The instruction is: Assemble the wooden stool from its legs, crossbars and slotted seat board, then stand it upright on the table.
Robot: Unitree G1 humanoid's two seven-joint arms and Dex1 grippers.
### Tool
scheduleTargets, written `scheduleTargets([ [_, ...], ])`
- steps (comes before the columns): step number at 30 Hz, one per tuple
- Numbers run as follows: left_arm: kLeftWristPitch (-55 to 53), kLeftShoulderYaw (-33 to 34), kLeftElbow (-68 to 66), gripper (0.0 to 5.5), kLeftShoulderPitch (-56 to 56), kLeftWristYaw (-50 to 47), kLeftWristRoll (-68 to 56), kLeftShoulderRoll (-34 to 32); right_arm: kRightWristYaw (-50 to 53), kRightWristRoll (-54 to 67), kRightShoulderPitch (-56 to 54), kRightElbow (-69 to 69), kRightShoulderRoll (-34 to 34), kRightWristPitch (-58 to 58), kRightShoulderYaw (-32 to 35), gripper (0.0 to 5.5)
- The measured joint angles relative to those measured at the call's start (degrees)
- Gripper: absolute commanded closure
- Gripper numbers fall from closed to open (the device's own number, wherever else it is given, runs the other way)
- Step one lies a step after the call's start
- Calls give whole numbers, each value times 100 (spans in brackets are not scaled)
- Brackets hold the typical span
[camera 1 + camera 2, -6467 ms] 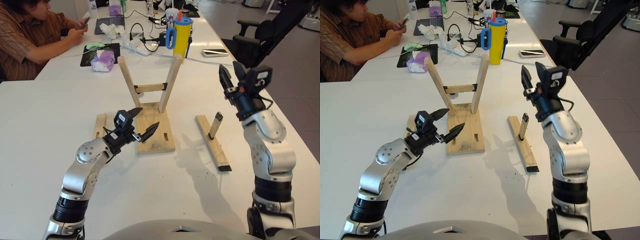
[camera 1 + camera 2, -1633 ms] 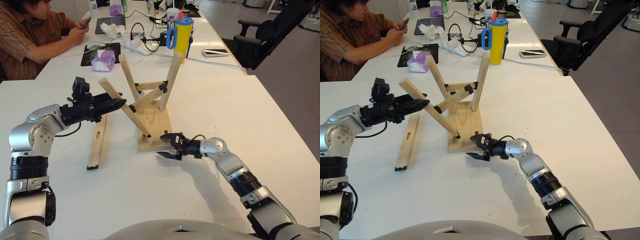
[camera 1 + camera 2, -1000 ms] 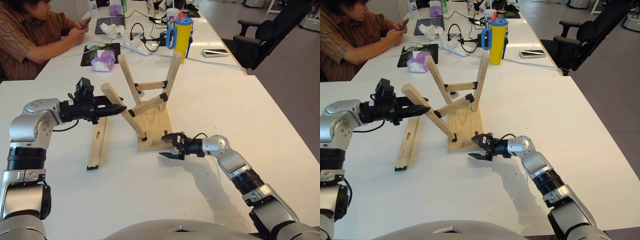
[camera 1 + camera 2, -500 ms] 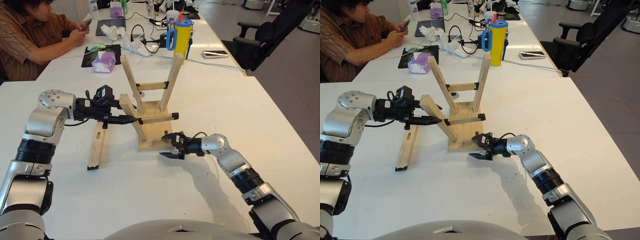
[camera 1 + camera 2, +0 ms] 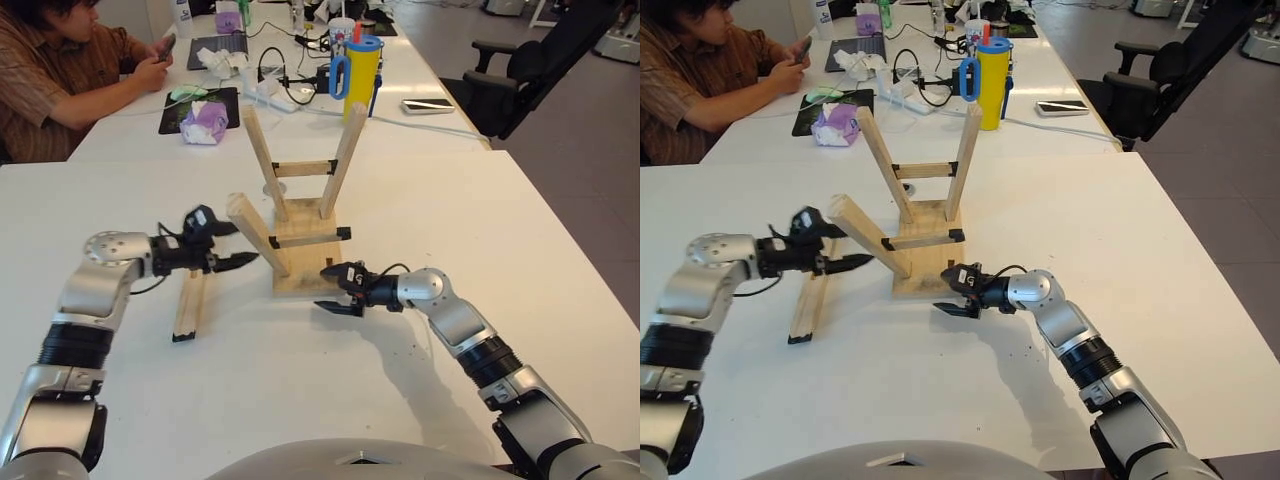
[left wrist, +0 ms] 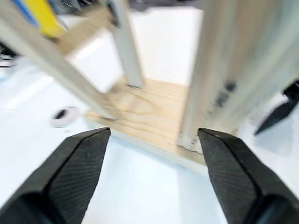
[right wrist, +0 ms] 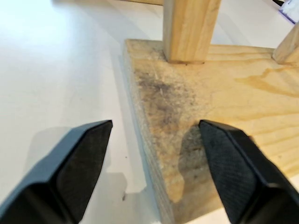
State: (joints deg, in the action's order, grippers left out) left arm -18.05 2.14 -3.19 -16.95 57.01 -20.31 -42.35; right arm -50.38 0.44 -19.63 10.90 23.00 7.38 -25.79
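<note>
at near side of bench (image 5: 480, 220), right end effector (image 5: 332, 288) is partly open at near edge of seat board (image 5: 310, 265), nothing gripped. loose wooden rail (image 5: 188, 305) lies flat on robot's left. left end effector (image 5: 235, 246) open, empty, just beside tilted leg (image 5: 255, 232); its crossbar (image 5: 312, 238) approx. level. board lies flat; far leg pair (image 5: 342, 155) stands upright on it.

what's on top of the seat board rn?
Two far legs joined by a crossbar, plus a tilted third leg carrying a second crossbar. Slots under the leg ends are covered.
</note>
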Motion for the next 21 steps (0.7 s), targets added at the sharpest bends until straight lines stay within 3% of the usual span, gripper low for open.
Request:
scheduleTargets([
  [6,-1106,1073,1270,122,1150,-2330,133,613,586,268,784,-876,-250,660,213,208],
  [9,-1949,1188,2239,122,2272,-3194,258,1053,888,348,1142,-1280,-441,959,242,208],
  [13,-2875,1325,3008,122,3055,-3880,296,1427,1104,342,1295,-1475,-595,1159,211,208],
  [21,-3909,1188,3510,122,3085,-4469,276,1825,1202,278,1096,-1294,-821,1217,28,208],
])
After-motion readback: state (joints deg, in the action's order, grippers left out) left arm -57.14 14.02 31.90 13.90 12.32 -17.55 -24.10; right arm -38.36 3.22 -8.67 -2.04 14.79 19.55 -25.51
